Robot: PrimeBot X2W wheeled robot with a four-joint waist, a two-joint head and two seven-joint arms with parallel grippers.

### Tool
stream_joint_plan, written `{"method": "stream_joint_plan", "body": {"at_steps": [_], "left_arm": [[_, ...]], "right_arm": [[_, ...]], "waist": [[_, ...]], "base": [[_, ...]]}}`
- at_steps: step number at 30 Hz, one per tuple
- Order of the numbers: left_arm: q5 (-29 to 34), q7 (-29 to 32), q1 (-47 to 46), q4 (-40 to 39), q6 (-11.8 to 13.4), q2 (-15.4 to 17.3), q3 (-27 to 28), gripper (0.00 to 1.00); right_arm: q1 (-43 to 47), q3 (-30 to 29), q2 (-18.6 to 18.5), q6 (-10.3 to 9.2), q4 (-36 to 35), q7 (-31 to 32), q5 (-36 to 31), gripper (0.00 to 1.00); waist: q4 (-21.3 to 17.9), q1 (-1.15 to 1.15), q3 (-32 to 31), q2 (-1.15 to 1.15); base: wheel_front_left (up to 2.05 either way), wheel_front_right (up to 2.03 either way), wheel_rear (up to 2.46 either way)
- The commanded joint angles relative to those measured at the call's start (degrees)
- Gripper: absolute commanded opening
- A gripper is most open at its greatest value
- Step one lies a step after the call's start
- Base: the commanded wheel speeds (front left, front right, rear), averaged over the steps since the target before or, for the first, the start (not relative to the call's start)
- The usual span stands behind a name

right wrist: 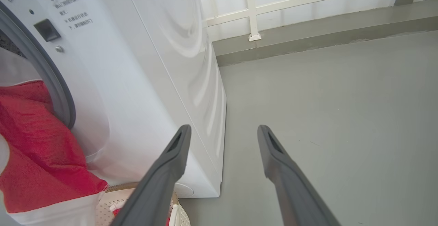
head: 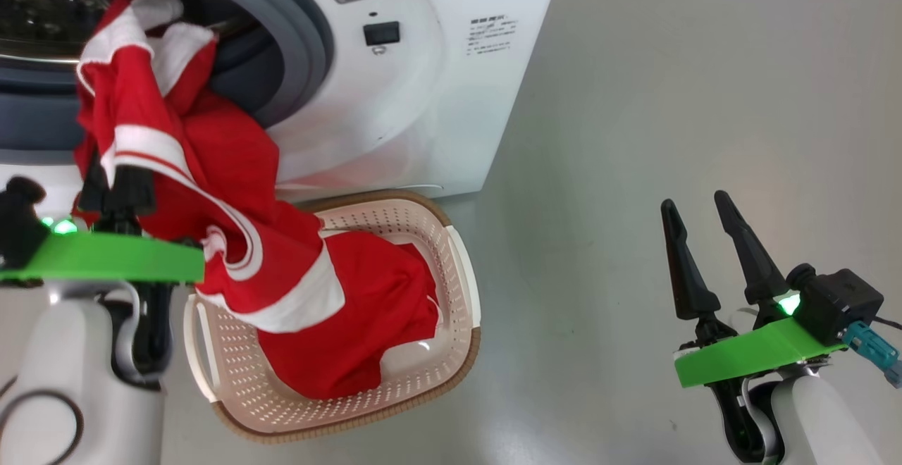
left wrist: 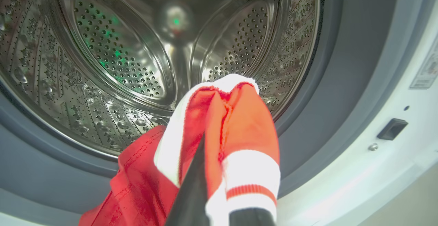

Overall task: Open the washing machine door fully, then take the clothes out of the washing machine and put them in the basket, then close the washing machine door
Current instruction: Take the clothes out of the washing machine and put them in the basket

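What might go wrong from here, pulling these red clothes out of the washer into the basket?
1. The left gripper is shut on just a fold of the clothes; it may slip out.
2. The cloth drapes over the grey rubber ring and could snag.
3. It overhangs the basket, so released now, some may land on the floor.

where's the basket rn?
Head view, lower centre-left: cream perforated plastic basket on the floor before the white washing machine, red-and-white clothes draped into it.

Two long, tapered matte-black fingers (head: 687, 268) are rising from a flat bright-green plate (head: 754, 356); just behind them a green light (head: 789, 304) is glowing beside a black camera block (head: 838, 303) with a teal connector (head: 870, 345), above a pale rounded forearm (head: 817, 416).
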Motion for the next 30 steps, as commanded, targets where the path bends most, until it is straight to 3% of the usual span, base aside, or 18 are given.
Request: {"method": "stream_joint_plan", "body": {"at_steps": [1,30], "left_arm": [[-0.37,-0.28,2.44,-3.70,-0.32,1.57,1.94,0.00],[0.24,-0.28,23.48,-30.91,-0.32,-2.61,6.01,0.00]], "right_arm": [[1.21,1.04,-0.06,0.37,-1.17,-0.36,-0.54,1.00],[3.89,0.50,-0.06,0.37,-0.85,-0.36,-0.73,1.00]], "waist": [[0.66,0.00,-0.72,0.00],[1.46,0.00,-4.87,0.00]], "base": [[0.00,0.00,0.00],[0.00,0.00,0.00]]}}
